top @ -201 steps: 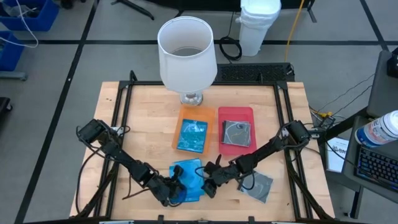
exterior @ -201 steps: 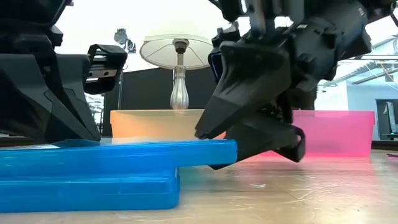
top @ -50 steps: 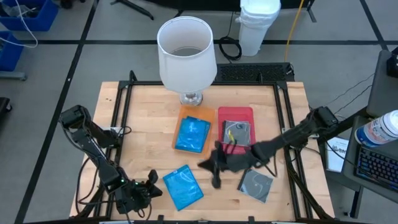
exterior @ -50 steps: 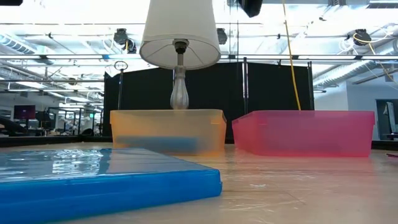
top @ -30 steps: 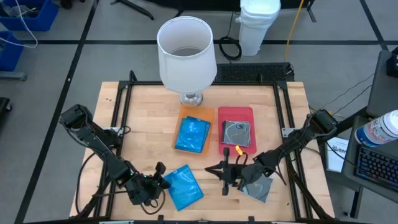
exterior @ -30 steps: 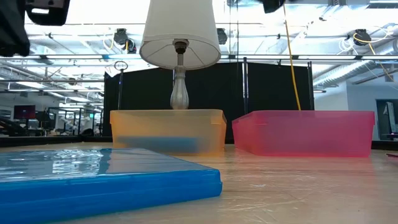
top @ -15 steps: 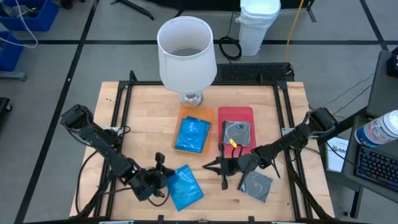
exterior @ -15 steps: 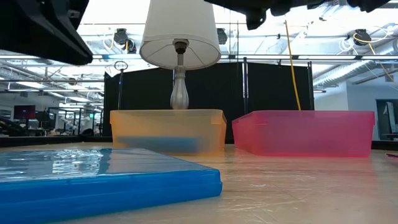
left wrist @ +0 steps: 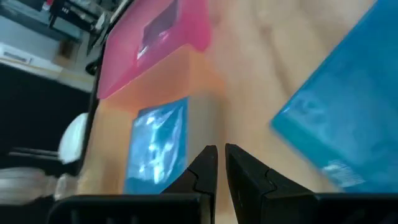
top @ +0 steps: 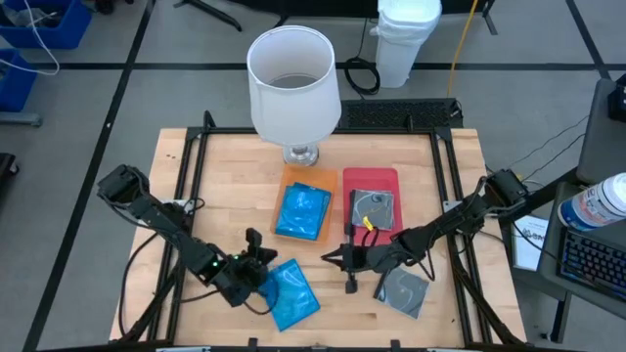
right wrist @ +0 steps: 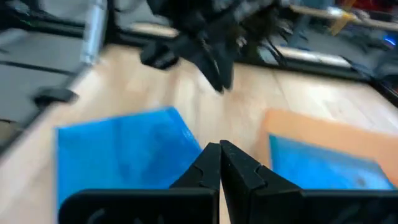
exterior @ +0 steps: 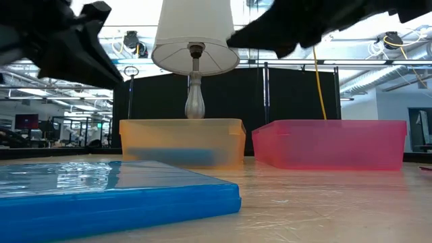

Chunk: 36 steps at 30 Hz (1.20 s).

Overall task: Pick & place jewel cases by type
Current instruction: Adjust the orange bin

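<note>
Jaws together on both my arms, holding nothing: the left wrist view shows my left fingers nearly touching, and the right wrist view shows my right pair pressed tip to tip. My left gripper (top: 256,256) hangs well above the worktop beside the loose blue jewel case (top: 290,294), which lies flat near the front edge, left of centre. My right gripper (top: 344,260) sits near mid-worktop, between that blue case and the grey jewel case (top: 403,291) lying flat toward the front right.

The sort explains the layout. A blue case (top: 302,212) already lies in the orange tray (top: 295,176), and a grey case with a silvery disc (top: 373,208) lies in the red tray (top: 380,176) just beside it, both trays behind centre. By my reckoning the two loose cases are what remains, blue for orange, grey for red.

Both arms reach long from the left and right sides inward, elbows down, wrists pointing toward each other. A white lamp (top: 293,83) stands at the back edge.
</note>
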Tool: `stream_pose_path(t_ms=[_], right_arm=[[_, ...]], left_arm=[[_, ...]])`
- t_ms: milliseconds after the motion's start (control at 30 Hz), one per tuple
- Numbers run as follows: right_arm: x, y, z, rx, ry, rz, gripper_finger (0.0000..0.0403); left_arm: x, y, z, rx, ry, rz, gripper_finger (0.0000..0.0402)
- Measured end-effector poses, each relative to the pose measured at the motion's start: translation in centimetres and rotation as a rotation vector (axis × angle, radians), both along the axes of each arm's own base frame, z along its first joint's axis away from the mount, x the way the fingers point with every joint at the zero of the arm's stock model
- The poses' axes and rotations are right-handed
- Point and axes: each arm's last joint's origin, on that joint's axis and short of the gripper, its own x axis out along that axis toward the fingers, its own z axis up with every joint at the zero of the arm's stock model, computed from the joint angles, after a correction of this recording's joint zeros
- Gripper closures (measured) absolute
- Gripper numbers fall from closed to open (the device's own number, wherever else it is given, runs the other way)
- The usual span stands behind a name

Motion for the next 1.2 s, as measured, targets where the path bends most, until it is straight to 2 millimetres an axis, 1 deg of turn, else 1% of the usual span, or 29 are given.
stream_pose_path(t_ms=[67, 167, 267, 333, 400, 533, 633, 733, 800, 900, 1000, 1067, 1200], right_arm=[[-0.1, -0.2, -0.2, -0.018, 0.015, -0.053, 0.0402], [-0.1, -0.4, -0.3, -0.034, 0.019, -0.087, 0.0402], [0.0, -0.5, -0.3, -0.037, 0.018, -0.085, 0.0402], [0.0, -0.5, -0.2, -0.032, 0.018, -0.087, 0.0402], [0.0, -0.5, -0.2, -0.024, 0.014, -0.090, 0.0401], [-0.3, -0.4, 0.5, -0.019, -0.002, -0.081, 0.0402], [-0.9, 0.2, 0.9, -0.031, 0.005, -0.054, 0.0402], [-1.7, 0.9, 1.6, -0.046, 0.013, -0.022, 0.0402], [-2.3, 1.2, 1.8, -0.055, 0.028, -0.005, 0.0402], [-2.9, 1.8, 2.0, -0.065, 0.043, 0.020, 0.0402], [-3.2, 2.2, 2.0, -0.079, 0.050, 0.041, 0.0402], [-3.4, 2.4, 1.9, -0.104, 0.066, 0.054, 0.0402], [-3.5, 2.5, 1.8, -0.112, 0.075, 0.057, 0.0402]], left_arm=[[0.4, 0.6, 0.0, 0.027, 0.017, 0.001, 0.0360], [1.2, 1.6, -0.1, 0.032, 0.045, 0.007, 0.0360], [2.0, 2.7, 0.1, -0.045, 0.126, 0.005, 0.0360], [2.8, 3.3, 0.9, -0.144, 0.207, -0.005, 0.0360], [3.6, 4.2, 1.9, -0.226, 0.274, 0.023, 0.0360], [4.8, 6.6, 3.7, -0.241, 0.332, 0.114, 0.0359], [5.4, 7.3, 5.1, -0.254, 0.397, 0.069, 0.0359], [5.9, 7.7, 5.8, -0.291, 0.417, -0.002, 0.0354], [6.1, 8.1, 5.8, -0.314, 0.430, -0.014, 0.0341], [6.2, 8.9, 5.6, -0.324, 0.437, 0.002, 0.0307], [6.8, 9.6, 4.6, -0.314, 0.471, 0.029, 0.0267], [7.1, 10.0, 3.8, -0.340, 0.505, 0.041, 0.0245], [8.0, 10.5, 1.8, -0.369, 0.581, 0.073, 0.0222]])
